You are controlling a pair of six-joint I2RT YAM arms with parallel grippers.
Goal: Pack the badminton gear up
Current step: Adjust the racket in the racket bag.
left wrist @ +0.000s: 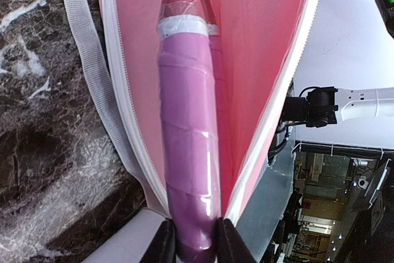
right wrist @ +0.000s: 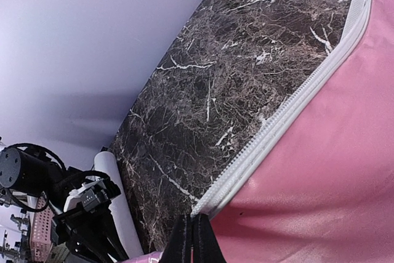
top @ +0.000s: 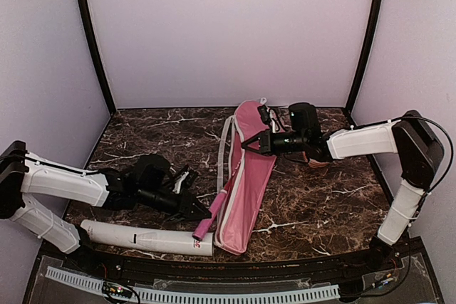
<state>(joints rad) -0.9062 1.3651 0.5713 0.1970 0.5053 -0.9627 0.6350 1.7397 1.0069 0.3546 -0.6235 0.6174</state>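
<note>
Left gripper clamps the racket, partly inside the bag. Right gripper pinches the bag's rim. The tube lies unpacked on the surface.

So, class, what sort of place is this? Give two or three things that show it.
Probably a robot lab's test booth: plain pale walls box in a marble-look table, a left arm and right arm stand at its near edge, and the left wrist view shows a cluttered workroom beyond.
</note>
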